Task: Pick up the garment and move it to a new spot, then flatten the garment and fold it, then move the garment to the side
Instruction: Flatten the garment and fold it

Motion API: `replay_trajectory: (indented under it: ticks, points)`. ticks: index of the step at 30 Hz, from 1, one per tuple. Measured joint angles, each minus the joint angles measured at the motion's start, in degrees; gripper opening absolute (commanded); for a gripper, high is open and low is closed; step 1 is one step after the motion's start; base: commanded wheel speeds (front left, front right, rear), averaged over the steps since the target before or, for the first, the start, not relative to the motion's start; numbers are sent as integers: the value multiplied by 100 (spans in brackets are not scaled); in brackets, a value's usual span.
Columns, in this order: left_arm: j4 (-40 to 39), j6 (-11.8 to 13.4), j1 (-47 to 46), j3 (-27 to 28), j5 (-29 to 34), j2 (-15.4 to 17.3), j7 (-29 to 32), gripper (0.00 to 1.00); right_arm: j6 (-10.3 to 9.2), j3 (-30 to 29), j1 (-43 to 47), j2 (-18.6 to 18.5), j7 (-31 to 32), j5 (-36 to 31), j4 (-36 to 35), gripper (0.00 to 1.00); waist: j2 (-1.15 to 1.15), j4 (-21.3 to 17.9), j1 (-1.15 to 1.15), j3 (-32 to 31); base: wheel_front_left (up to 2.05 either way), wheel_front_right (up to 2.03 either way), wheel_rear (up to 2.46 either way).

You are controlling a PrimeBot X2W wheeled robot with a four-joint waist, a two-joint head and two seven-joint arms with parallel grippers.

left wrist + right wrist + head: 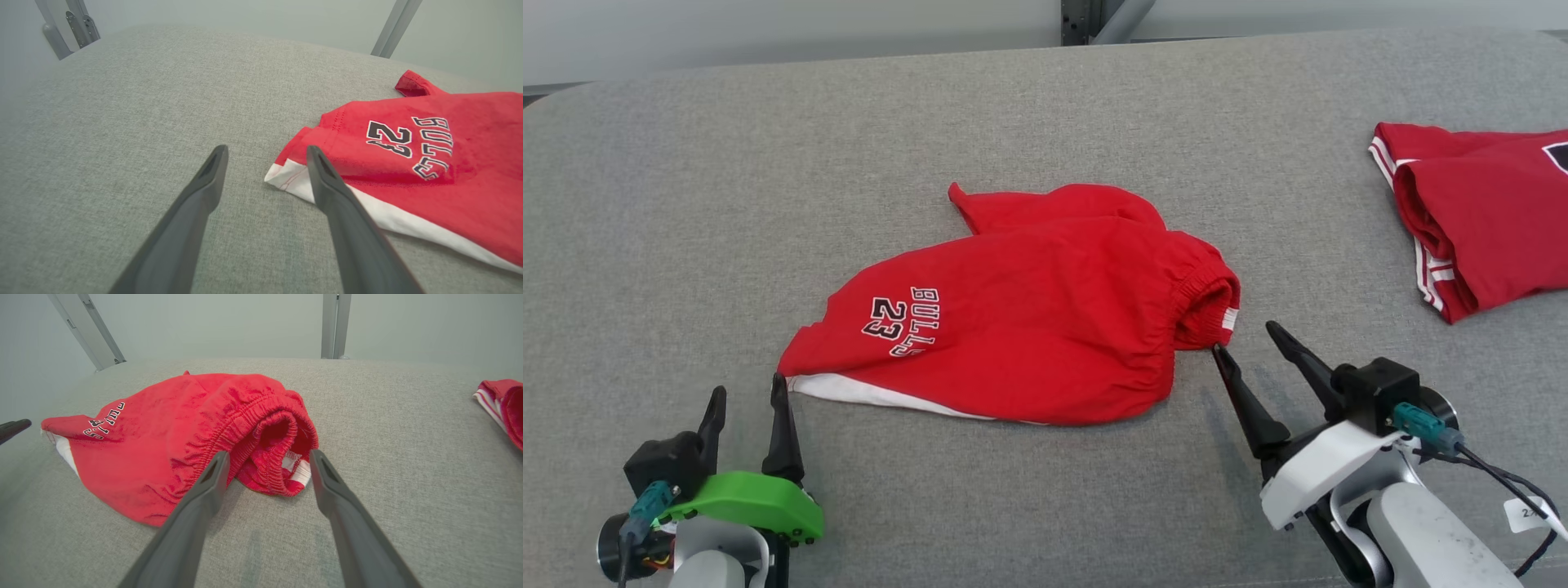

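garment (pixel 1021 318): bunched on desk (pixel 1045 106) | left gripper (pixel 749 385): jaws wide, empty, just beside garment's white hem corner | right gripper (pixel 1243 337): jaws wide, empty, at garment's waistband | risk: waistband looks rolled double, so a pinch may catch both layers and flattening fails

Left arm (pixel 737 508) jaws spread, right arm (pixel 1339 478) likewise

The robot's left gripper (pixel 748 388) has long, dark, tapered fingers (pixel 783 429) on a bright green housing (pixel 747 502). Its right gripper (pixel 1245 338) has a white housing (pixel 1327 469), a teal connector (pixel 1413 420), a black cable (pixel 1503 482) and a white tag (pixel 1529 513).
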Motion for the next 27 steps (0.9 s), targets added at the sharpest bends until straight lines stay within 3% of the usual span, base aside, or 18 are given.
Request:
replay_trajectory:
  ticks: [12,13,14,15,18,27]
  points:
    - [-892,-108,547,19,180,-190,0,100,0,1080,-514,-219,353,495,524,100,0,367,0,-116,0,0,0]
    - [-944,-114,563,-20,180,-193,0,100,0,1133,-610,-222,378,516,646,94,0,408,0,-126,0,0,0]
    - [-999,-118,574,-62,179,-197,0,100,0,1191,-727,-230,422,525,778,65,0,451,0,-136,0,0,0]
    - [-1045,-118,588,-127,160,-198,1,100,0,1250,-834,-236,454,567,905,45,0,494,0,-146,0,0,0]
    - [-1150,-96,631,-332,7,-208,0,100,0,1429,-1101,-205,458,642,1235,0,0,627,0,-180,0,0,0]
    - [-1313,8,722,-787,-174,-208,0,100,0,1560,-1942,19,302,939,2151,0,0,956,0,-272,0,0,0]
